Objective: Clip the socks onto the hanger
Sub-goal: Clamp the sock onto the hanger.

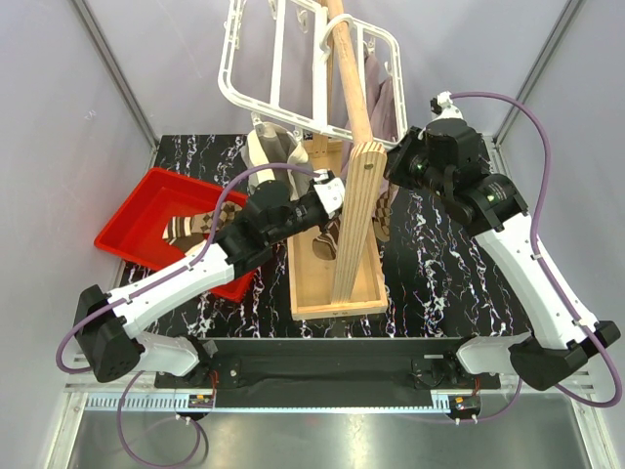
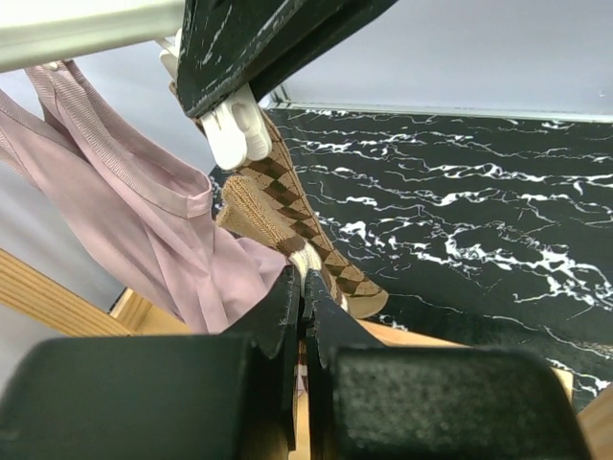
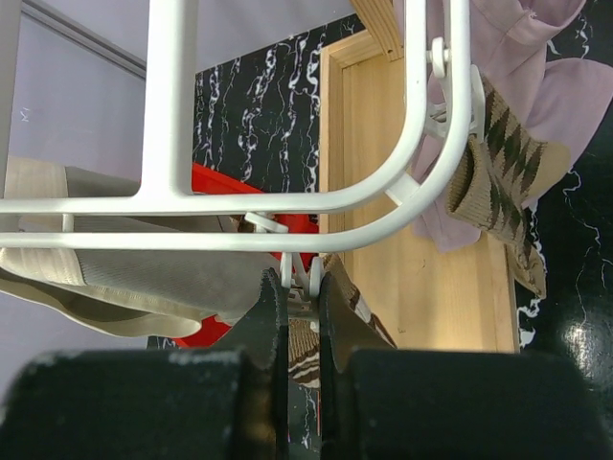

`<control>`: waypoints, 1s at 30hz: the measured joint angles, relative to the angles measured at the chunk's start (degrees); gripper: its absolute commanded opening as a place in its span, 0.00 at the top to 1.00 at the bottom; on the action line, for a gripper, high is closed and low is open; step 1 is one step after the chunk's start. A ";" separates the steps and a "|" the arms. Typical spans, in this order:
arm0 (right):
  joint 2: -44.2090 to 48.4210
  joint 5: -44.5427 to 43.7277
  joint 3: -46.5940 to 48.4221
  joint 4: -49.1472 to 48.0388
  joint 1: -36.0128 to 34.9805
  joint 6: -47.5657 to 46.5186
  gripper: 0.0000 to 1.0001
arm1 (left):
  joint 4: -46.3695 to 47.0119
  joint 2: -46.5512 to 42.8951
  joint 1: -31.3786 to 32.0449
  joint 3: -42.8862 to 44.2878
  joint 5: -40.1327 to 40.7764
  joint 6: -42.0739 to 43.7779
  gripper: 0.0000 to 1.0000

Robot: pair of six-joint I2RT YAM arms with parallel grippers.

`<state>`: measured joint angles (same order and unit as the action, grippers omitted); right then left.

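The white hanger (image 1: 256, 98) hangs from the wooden pole. My left gripper (image 1: 330, 191) is shut on a brown-and-cream checkered sock (image 2: 305, 225) and holds its upper part. The sock's top sits just below a white clip peg (image 2: 235, 129). My right gripper (image 1: 395, 161) is shut on that clip peg (image 3: 308, 273) under the hanger's rim (image 3: 172, 115). A mauve sock (image 2: 124, 192) hangs beside it. Another checkered sock (image 3: 498, 163) and a beige sock (image 3: 115, 278) hang clipped.
The wooden pole (image 1: 352, 88) rises from a wooden base (image 1: 337, 293) between my arms. A red tray (image 1: 137, 210) at the left holds a brown-and-cream sock (image 1: 190, 230). The black marbled table (image 1: 439, 283) lies around the base.
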<state>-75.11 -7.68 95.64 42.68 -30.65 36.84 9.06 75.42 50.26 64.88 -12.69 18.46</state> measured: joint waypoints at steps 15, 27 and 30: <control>0.09 1.53 -2.36 -2.36 0.00 1.03 1.00 | 4.15 -0.02 0.37 -0.87 1.22 -1.07 1.00; 0.20 -0.79 -2.14 -2.47 0.00 1.03 1.00 | 8.07 -4.39 2.91 -2.67 -3.19 -0.26 1.00; 0.15 -0.87 -1.79 -2.29 0.00 1.03 1.00 | 8.17 -4.31 3.04 -2.43 -4.81 0.33 1.00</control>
<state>-74.96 -8.56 93.84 40.38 -30.65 37.87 17.23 71.11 53.30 62.46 -17.50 18.79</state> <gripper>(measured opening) 0.085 0.015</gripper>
